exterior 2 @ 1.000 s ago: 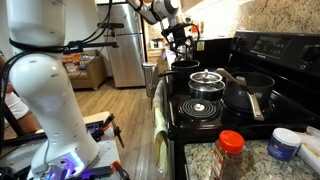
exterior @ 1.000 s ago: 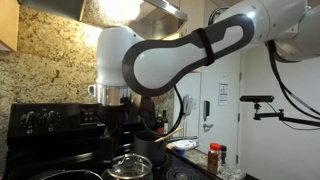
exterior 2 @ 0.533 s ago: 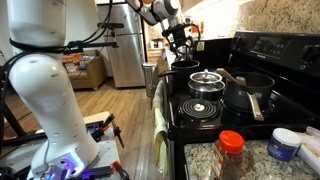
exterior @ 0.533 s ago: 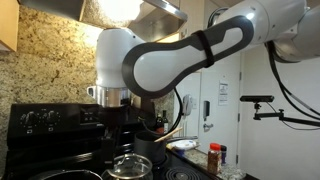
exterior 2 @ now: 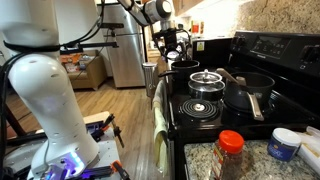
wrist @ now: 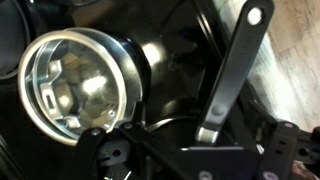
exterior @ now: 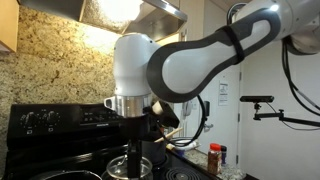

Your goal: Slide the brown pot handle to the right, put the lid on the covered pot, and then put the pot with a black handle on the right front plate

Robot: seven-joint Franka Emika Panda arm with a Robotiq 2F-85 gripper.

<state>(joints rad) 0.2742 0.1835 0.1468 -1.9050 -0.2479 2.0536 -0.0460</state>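
Observation:
In an exterior view my gripper point(exterior 2: 172, 48) hangs open over the far end of the black stove point(exterior 2: 200, 125), above the pots. The glass lid point(exterior 2: 205, 78) rests on a pot mid-stove. The brown pot handle point(exterior 2: 229, 75) sticks out just behind it. The pot with a black handle point(exterior 2: 250, 90) sits on the far front burner. From the opposite side, my gripper point(exterior: 138, 150) hangs in front of the lid point(exterior: 120, 168). In the wrist view a shiny round metal vessel point(wrist: 75, 85) and a long flat handle point(wrist: 235, 70) lie below the open gripper point(wrist: 195, 150).
A red-capped spice jar point(exterior 2: 231, 155) and a white-lidded blue tub point(exterior 2: 284, 143) stand on the granite counter beside the stove. A towel point(exterior 2: 160, 120) hangs on the oven door. The range hood point(exterior: 130, 12) is overhead, and a fridge point(exterior 2: 125, 50) stands beyond.
The arm has swung sideways and lower, bringing the gripper down toward the stove's pots. Jaws stay open; no pot or lid has moved.

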